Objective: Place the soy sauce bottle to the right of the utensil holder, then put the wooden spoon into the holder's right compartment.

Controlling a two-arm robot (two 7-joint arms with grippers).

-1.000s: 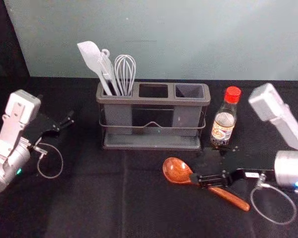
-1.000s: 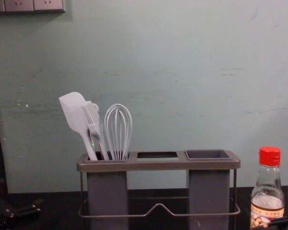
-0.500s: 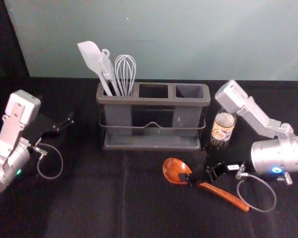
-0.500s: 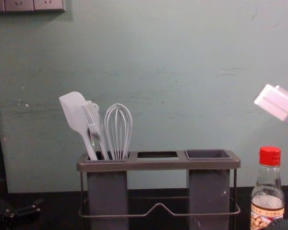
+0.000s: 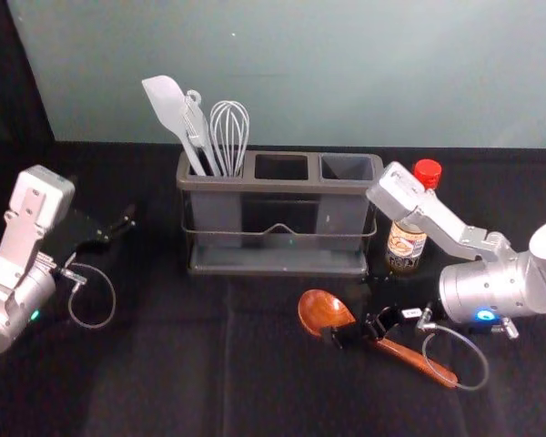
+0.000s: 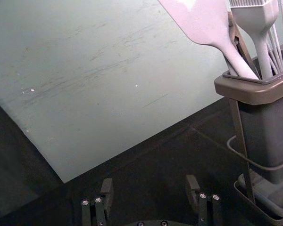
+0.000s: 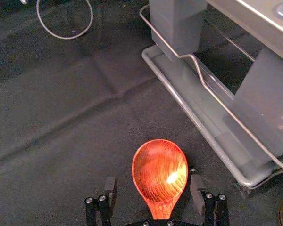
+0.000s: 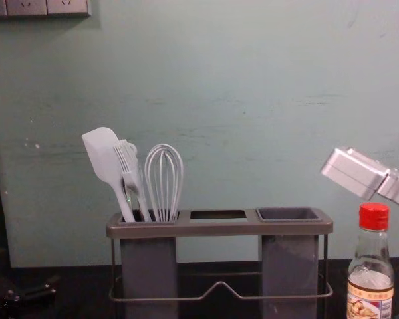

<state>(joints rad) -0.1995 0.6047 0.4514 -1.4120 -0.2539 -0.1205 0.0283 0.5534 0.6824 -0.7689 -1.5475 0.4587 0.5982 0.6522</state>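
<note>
Right claw (image 5: 350, 309) over spoon (image 5: 322, 309), bottle (image 5: 405, 248) beside holder (image 5: 282, 185)

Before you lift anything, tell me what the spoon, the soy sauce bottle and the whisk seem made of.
Spoon: glossy wood, perhaps varnished; grain lines and a bright highlight show.
Soy sauce bottle: smooth glass, or possibly clear plastic; it is see-through above the label.
Whisk: perhaps silicone-coated wire, fairly matte; it looks evenly pale.

Between the 2 fingers (image 7: 198, 192) of the black right hand (image 5: 351, 331), the spoon (image 5: 320, 309) is orange-brown with thin dark lines. Past that hand, the bottle (image 8: 371, 256) has a red cap (image 8: 374, 216) and orange-striped label (image 8: 370, 300); the holder (image 8: 219, 229) is grey-brown, the spatula (image 8: 103, 156) pale grey.
</note>
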